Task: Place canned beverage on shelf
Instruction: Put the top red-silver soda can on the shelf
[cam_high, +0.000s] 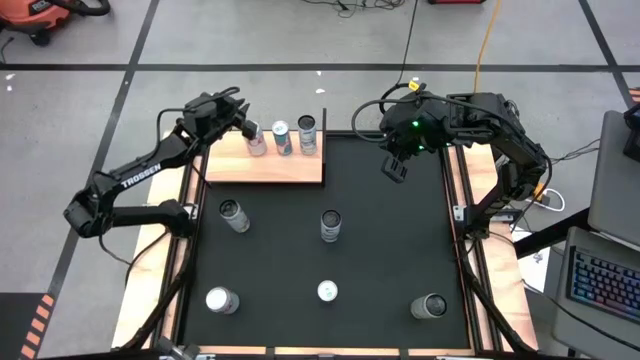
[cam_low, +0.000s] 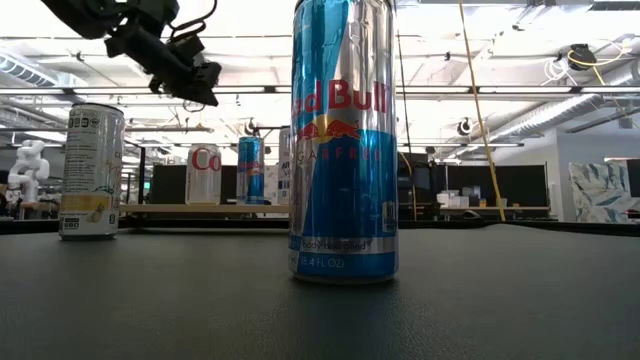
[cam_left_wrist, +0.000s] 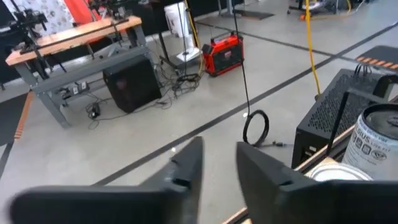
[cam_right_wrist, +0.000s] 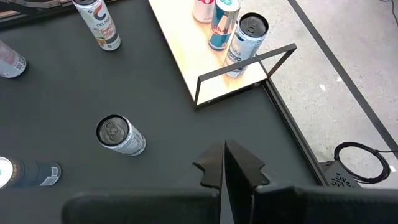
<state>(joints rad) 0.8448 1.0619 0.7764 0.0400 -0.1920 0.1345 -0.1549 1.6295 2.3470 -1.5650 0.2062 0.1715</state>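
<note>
Three cans (cam_high: 281, 138) line the shelf (cam_high: 285, 168) (black mat (cam_high: 380, 240) adjoining); concrete floor (cam_high: 300, 35) beyond.

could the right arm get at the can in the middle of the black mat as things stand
Probably yes. The right gripper hangs above the mat's far edge with its jaws shut, and the middle can stands alone on bare mat with nothing between them. The jaws would have to open first.

Overhead camera looks straight down on the tabletop (cam_high: 330, 260); a low camera looks level across it. Both show the shelf (cam_high: 265, 165) with cans.
</note>
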